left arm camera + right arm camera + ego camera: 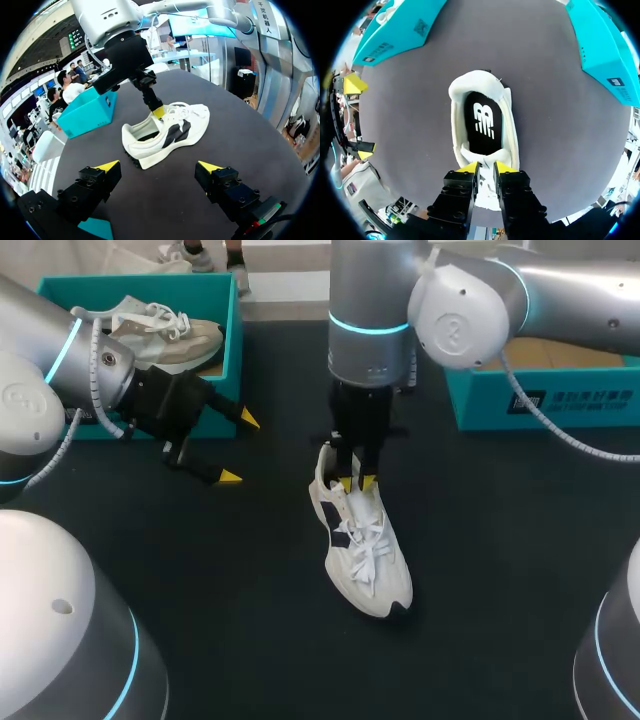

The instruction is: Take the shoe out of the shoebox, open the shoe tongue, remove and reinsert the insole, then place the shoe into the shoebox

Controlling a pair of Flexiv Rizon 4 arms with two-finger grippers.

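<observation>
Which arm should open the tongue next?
Right, likely. The right tool sits over the white shoe, shut on the tongue. The left tool hangs open beside the shoebox, apart from the shoe.

White shoe [365,550] out on its sole
I see it centred, toe toward 5 o'clock, black insole [481,122] inside, tongue [485,156] between my right fingers [470,167]; teal shoebox [232,350] at 10 o'clock.

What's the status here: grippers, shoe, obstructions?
Left gripper open, hovering beside the teal shoebox. Right gripper shut on tongue of white lace-up sneaker; sneaker upright on black table, black insole in place. Nothing blocking.
</observation>
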